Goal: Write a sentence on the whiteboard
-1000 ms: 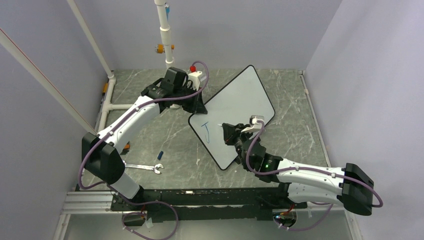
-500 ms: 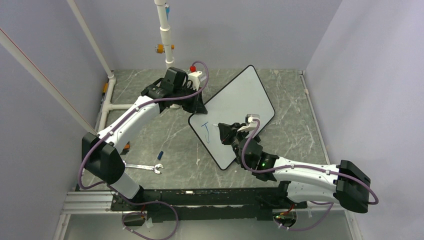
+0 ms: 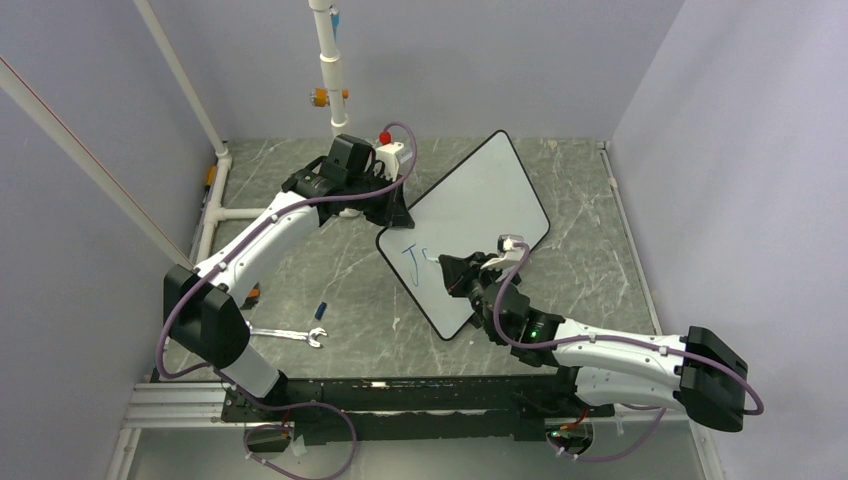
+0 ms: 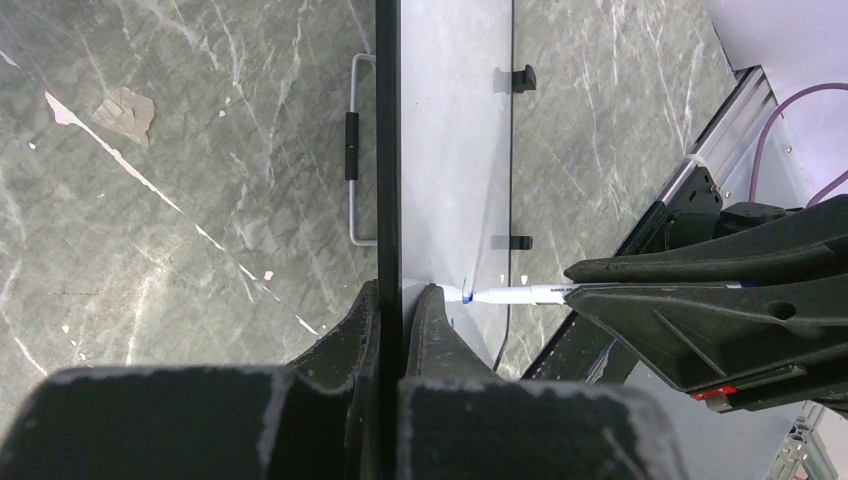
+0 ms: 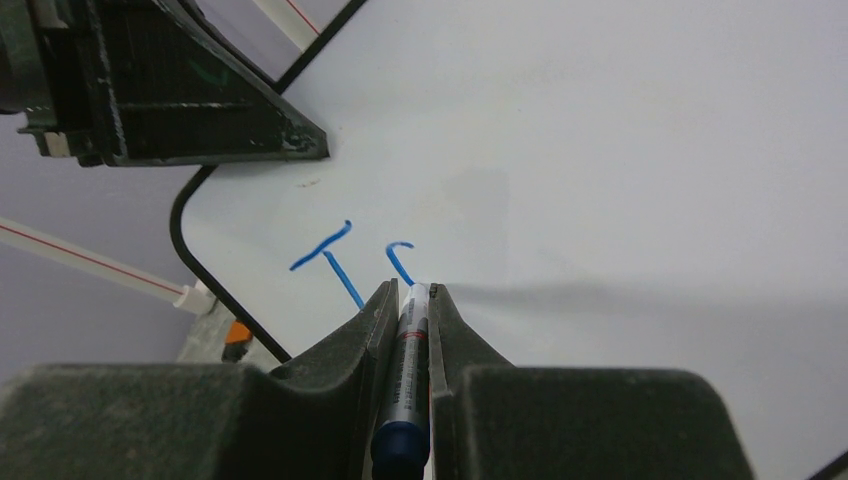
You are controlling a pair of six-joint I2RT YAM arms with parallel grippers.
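The left hand point(image 4: 400, 298) was clenched on the edge of the board point(image 3: 480, 195), which sat mid-surface point(image 3: 320, 280). The right hand point(image 5: 412, 292) gripped a marker point(image 5: 410, 350), its tip on the board at the blue writing point(image 5: 338, 258). Pressing too hard could shift the board in that one-edge grip and skew the letters. The marker could also slip back between the fingers.

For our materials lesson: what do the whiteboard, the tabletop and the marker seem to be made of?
Whiteboard: glossy white panel, perhaps coated metal or melamine; it reflects shadows, thin black rim. Tabletop: grey-green marble look with white veins; stone or printed laminate, unclear. Marker: probably plastic; smooth silvery-white barrel with printed text.
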